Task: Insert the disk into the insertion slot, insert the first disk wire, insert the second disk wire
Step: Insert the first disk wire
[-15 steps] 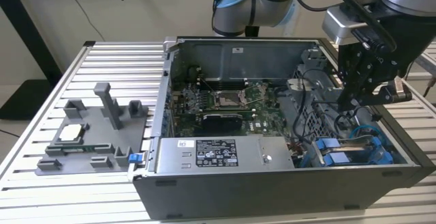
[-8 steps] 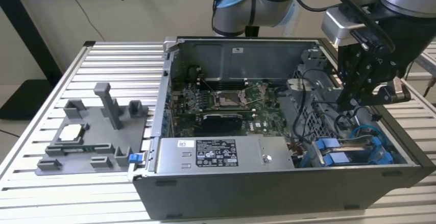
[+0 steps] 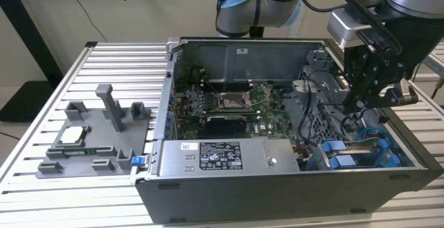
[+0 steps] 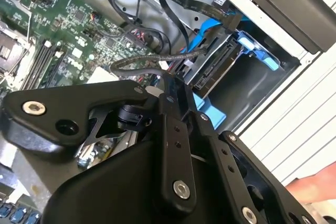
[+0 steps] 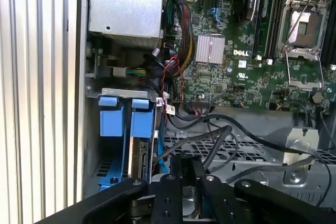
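Observation:
The disk (image 4: pixel 218 69) sits in the insertion slot (image 5: pixel 121 94) at the case's near corner on the exterior view's right, its blue carrier tabs (image 5: pixel 113 116) showing. It also appears as a silver edge between blue rails (image 3: pixel 361 146). My gripper (image 3: pixel 361 103) hangs inside the case just above that bay. In both wrist views its black fingers (image 5: pixel 181 174) stand close together. A grey braided disk wire (image 4: pixel 136 60) runs up to my gripper (image 4: pixel 169 83), and thin grey wires (image 5: pixel 215 140) meet my gripper (image 5: pixel 190 163). The pinch point itself is hidden.
The grey power supply (image 3: pixel 222 158) lies along the case's front wall. The green motherboard (image 3: pixel 229 108) with its silver socket (image 5: pixel 304 24) fills the middle. Loose black cables (image 5: pixel 252 135) cross beside the bay. A grey fixture (image 3: pixel 97 134) stands on the slatted table at the exterior view's left.

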